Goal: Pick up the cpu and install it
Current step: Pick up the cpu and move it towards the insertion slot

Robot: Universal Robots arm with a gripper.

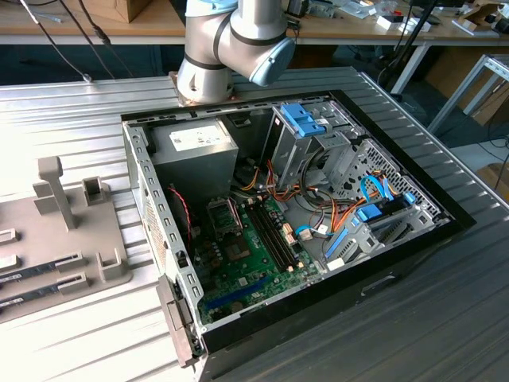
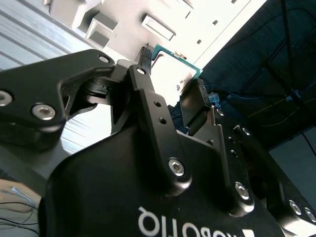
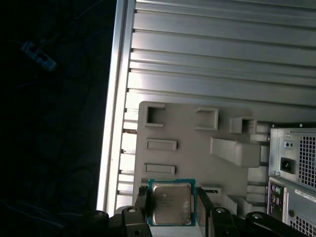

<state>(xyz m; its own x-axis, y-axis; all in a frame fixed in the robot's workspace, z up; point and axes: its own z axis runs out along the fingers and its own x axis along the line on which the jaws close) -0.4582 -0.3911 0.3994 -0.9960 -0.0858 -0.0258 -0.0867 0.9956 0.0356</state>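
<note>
The cpu [image 3: 171, 203] is a small square chip with a silvery top and a thin green rim. It sits between the two black fingers of my gripper [image 3: 172, 197], which is shut on its opposite edges. In the second wrist view the cpu [image 2: 174, 69] shows edge-on between the fingertips [image 2: 144, 55], well above the table. Below it in the first wrist view lies the grey fixture plate [image 3: 197, 143]. The motherboard's open socket [image 1: 223, 213] lies inside the computer case [image 1: 151, 199] in the exterior view.
The arm [image 1: 231, 40] rises behind the case. A grey power-supply box [image 1: 195, 151] fills the case's back corner, with drive cages and cables [image 1: 334, 159] at the exterior view's right. The fixture plate [image 1: 71, 239] with upright posts lies at the exterior view's left on the slatted metal table [image 1: 79, 111].
</note>
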